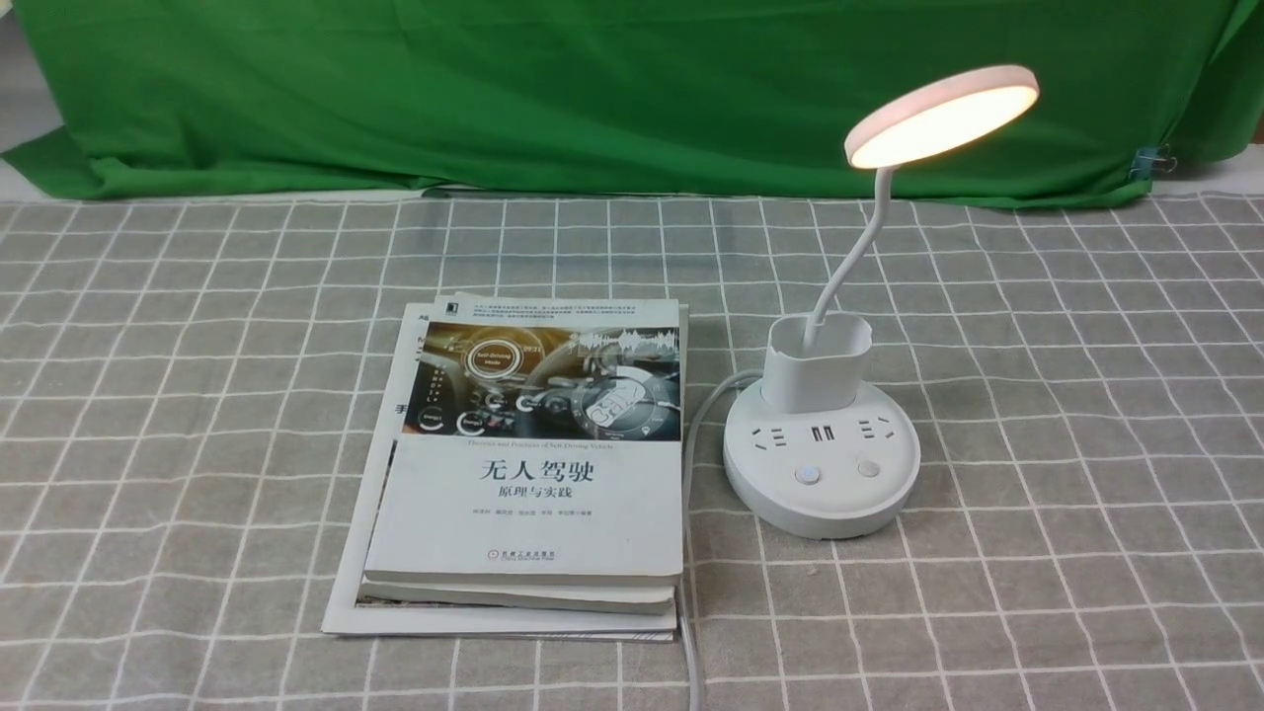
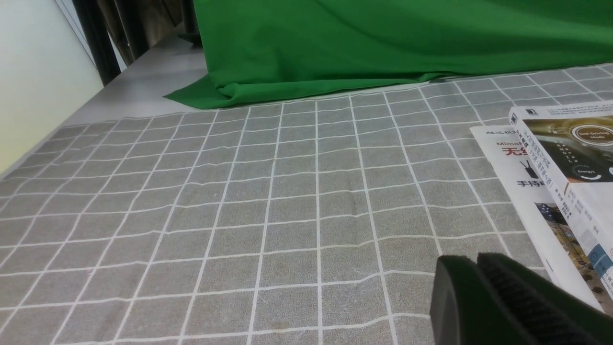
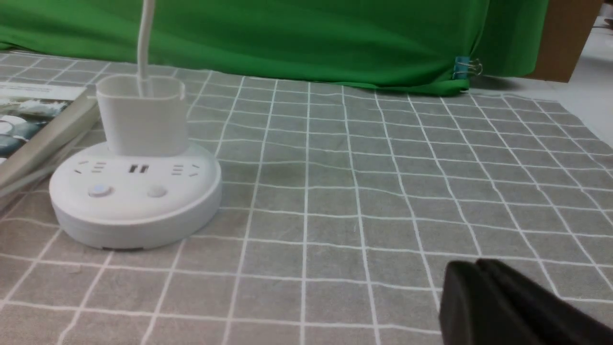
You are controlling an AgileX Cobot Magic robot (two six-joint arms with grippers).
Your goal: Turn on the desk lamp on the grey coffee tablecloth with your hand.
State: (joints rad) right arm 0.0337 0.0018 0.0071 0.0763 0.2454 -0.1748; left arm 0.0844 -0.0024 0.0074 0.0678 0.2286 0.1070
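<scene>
- Bright, even, diffuse light fills all three views, and shadows are faint and soft-edged.
- The desk lamp (image 1: 818,370) glows warm white at its disc head, which is overexposed almost to plain white in the front view.
- The books (image 1: 533,474) cast only a thin dark rim on the grey coffee tablecloth (image 1: 197,395).
- The front view is sharp, while the right wrist view looks softer and slightly hazy.
- The left hand (image 2: 474,262) and right hand (image 3: 476,267) show as dark, out-of-focus shapes close to the lens.

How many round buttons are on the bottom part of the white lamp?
2. Both sit on the front of the desk lamp base: the left button looks faintly bluish, the right button is beside it, plain white. The base's back side is hidden.
</scene>
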